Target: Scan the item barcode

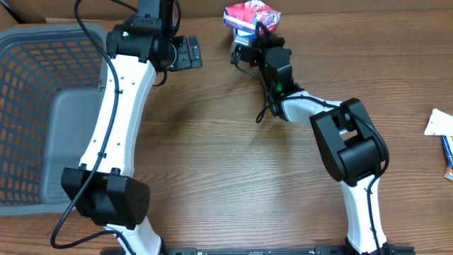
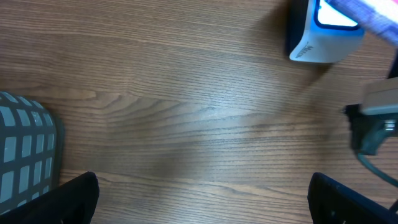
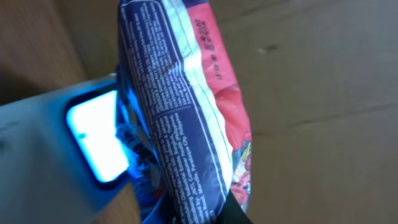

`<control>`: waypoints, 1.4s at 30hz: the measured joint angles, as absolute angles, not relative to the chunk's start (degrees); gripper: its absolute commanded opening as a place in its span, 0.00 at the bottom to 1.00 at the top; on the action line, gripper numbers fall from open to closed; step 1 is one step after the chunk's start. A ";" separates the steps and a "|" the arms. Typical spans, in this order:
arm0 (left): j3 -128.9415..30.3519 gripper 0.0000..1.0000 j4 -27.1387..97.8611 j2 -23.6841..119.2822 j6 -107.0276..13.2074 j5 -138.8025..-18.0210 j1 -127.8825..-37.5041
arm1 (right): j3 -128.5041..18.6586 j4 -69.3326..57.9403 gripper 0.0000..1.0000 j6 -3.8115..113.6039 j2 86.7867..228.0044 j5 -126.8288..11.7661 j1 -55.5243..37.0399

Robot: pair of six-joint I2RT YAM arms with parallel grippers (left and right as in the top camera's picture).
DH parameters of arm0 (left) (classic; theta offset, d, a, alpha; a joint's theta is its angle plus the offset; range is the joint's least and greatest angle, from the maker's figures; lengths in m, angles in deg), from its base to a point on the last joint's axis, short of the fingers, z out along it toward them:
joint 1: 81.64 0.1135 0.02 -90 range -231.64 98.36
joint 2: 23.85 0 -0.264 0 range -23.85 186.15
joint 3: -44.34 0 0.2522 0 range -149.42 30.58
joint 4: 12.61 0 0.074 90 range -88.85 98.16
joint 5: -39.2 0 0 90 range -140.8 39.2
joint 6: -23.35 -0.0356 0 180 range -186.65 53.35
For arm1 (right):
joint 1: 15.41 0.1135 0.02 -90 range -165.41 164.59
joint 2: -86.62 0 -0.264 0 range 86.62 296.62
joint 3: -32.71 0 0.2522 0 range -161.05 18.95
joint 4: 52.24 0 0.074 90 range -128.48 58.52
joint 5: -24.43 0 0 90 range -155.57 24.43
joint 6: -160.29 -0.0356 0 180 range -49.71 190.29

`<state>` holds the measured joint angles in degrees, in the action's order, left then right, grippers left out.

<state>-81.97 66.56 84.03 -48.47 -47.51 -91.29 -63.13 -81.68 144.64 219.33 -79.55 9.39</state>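
Up at the far edge of the tabletop (image 1: 226,163), about midway along it, the right gripper (image 1: 249,34) is clamped tight on the lower end of a snack packet (image 3: 180,124), and it holds the packet on edge, right against the scanner (image 2: 311,46). In the right wrist view the scanner's window glows bright blue just behind the packet's left side. The packet shows a dark blue panel crammed with white small print, too fine to read, and beside it a pinkish-red strip carrying a short dark stamped code that I can't make out either. No brand name is legible from here. Over to the left gripper (image 1: 190,52): jaws spread fully wide, nothing between them, hovering over bare wood near the far edge, just left of the scanner. The grey mesh basket (image 1: 42,106) sits at the tabletop's left edge, and a white card (image 1: 440,122) lies at the right edge.
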 measured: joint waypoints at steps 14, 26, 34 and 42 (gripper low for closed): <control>-81.97 1.00 66.54 84.03 -48.45 -47.51 -91.29 | -63.44 -79.32 0.04 144.36 219.22 -86.35 12.34; -81.97 1.00 66.56 84.03 -48.47 -47.51 -91.29 | -63.20 -79.12 0.04 142.17 213.47 -95.31 12.14; -81.97 1.00 66.58 84.03 -48.47 -47.53 -91.29 | -64.03 -44.98 0.04 115.29 199.74 -114.98 1.35; -81.97 1.00 66.56 84.03 -48.47 -47.51 -91.29 | -63.24 -0.94 0.04 75.88 198.58 -100.32 -25.47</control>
